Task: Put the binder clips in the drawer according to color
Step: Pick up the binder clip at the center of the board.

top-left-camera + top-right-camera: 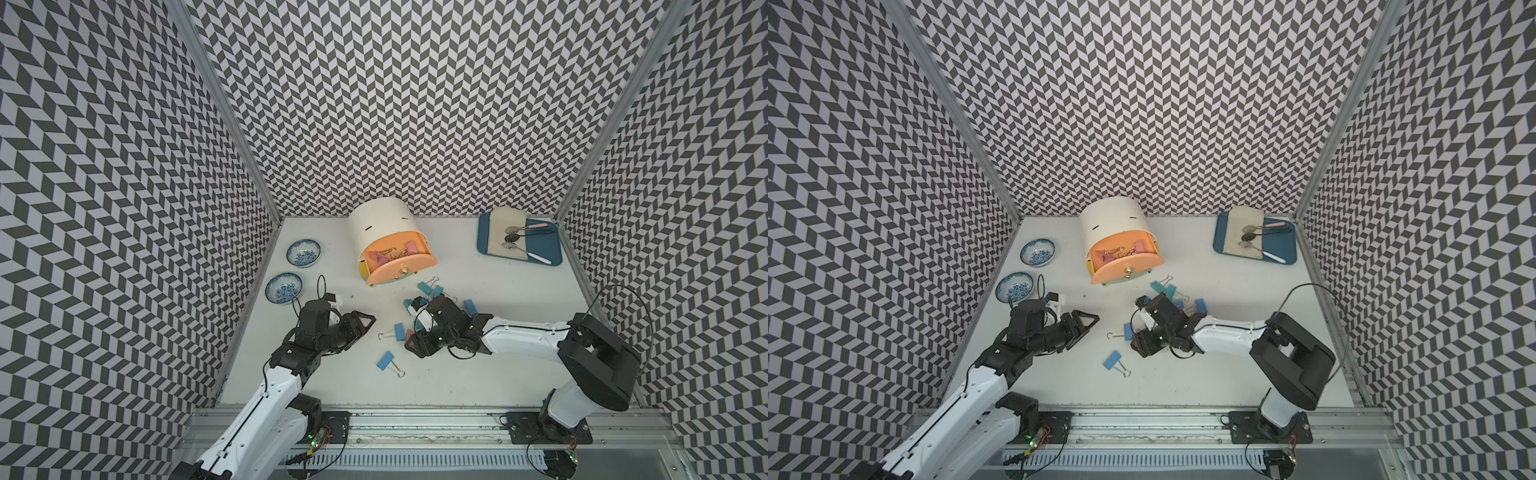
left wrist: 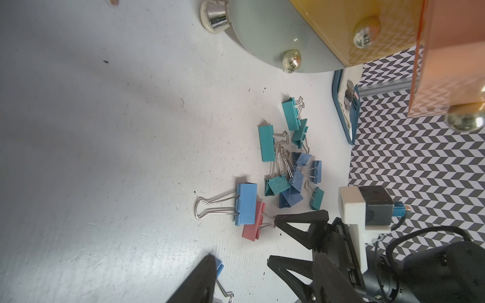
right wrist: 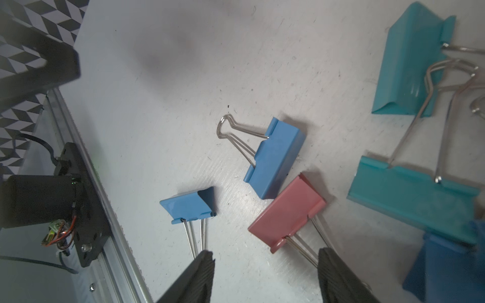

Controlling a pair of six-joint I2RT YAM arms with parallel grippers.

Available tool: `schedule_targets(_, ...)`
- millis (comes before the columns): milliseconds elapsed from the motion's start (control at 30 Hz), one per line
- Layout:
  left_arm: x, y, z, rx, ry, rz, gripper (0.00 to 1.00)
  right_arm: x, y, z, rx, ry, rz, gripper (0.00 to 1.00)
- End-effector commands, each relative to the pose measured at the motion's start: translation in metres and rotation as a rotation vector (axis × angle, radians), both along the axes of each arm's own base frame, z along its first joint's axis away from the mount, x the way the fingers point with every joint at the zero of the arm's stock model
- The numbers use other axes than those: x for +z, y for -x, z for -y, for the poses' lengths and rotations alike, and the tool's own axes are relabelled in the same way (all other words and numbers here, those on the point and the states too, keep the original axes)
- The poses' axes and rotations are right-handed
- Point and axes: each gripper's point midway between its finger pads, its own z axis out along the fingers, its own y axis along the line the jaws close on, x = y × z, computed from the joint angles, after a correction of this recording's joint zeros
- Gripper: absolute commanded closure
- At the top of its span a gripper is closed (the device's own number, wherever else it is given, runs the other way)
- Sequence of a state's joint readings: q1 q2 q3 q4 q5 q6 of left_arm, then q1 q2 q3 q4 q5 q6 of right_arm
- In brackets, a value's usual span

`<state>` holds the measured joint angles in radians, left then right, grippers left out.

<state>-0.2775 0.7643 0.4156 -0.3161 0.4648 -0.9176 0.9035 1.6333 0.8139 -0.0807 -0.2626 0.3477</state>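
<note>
Nearest, left gripper [image 1: 370, 321]: both fingers showed in wrist view, apart; partly open. Beside it, right gripper [image 3: 265, 251] gaped wide, empty, pink clip [image 3: 287, 213] handles at one fingertip. Heap of binder clips [image 2: 286, 168] partly hidden beneath it in top views. Beyond, drawer [image 1: 395, 245]: salmon tray out, holding pink ones.

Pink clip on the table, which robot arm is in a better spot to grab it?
Right, probably. The right gripper is open, with its fingertips right by the wire handles of the pink binder clip. The left gripper sits farther off, with a blue binder clip in between.
</note>
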Motion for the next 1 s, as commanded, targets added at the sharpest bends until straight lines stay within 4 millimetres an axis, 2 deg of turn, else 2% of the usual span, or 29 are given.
schedule_targets(0, 0.010, -0.002, 0.001, -0.012, -0.006, 0.033, 0.37, 0.007, -0.007, -0.011, 0.013, -0.023, 0.048, 0.33)
schedule_targets(433, 0.010, -0.002, 0.002, -0.023, -0.010, 0.037, 0.37, -0.006, 0.004, -0.007, 0.014, -0.002, 0.025, 0.34)
schedule_targets(800, 0.008, 0.003, 0.001, -0.021, 0.000, 0.039, 0.37, -0.013, 0.027, 0.002, 0.009, 0.009, 0.005, 0.35)
schedule_targets(967, 0.009, 0.005, 0.001, -0.021, 0.004, 0.041, 0.37, -0.011, 0.046, 0.003, 0.024, 0.008, 0.001, 0.35)
